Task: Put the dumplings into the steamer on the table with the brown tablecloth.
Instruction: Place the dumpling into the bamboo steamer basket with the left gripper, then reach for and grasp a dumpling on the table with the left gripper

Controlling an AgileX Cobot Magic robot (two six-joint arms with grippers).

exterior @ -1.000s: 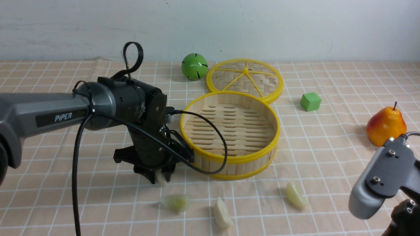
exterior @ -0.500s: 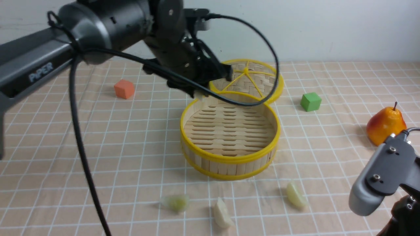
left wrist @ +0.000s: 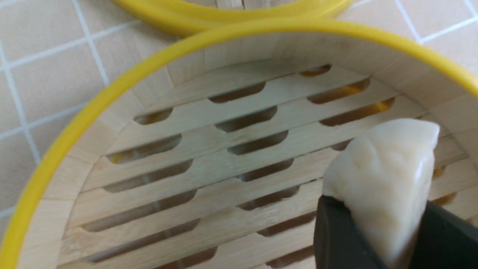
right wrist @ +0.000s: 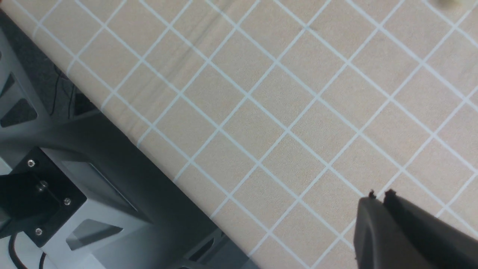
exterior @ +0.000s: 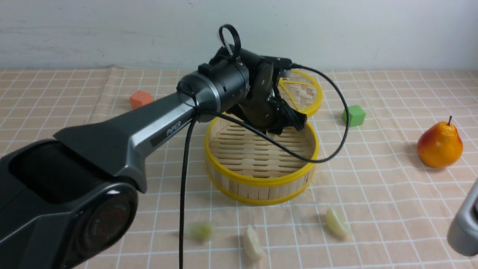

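The steamer (exterior: 261, 182) stands mid-table on the brown tablecloth (exterior: 373, 179), and its slatted floor is bare. My left gripper (left wrist: 381, 206) is shut on a cream-white dumpling (left wrist: 386, 175), held just above the floor near the steamer's far wall (left wrist: 74, 127). In the front view the left wrist (exterior: 261, 101) hides those fingers. Three more dumplings lie on the cloth in front of the steamer: a greenish one (exterior: 201, 230), a cream one (exterior: 253, 242) and a pale yellow one (exterior: 337, 223). My right gripper (right wrist: 381, 194) hovers shut and empty over bare cloth.
The woven lid (exterior: 308, 93) lies flat behind the steamer, touching it. An orange cube (exterior: 141, 99) sits back left, a green cube (exterior: 353, 115) back right, a pear (exterior: 439, 144) far right. The table's near edge (right wrist: 123, 123) runs below my right arm (exterior: 465, 231).
My left arm lifted a dumpling off the cloth at the steamer's front left and swung it over the rim to the far side. The right arm shifted a little toward the frame's corner.
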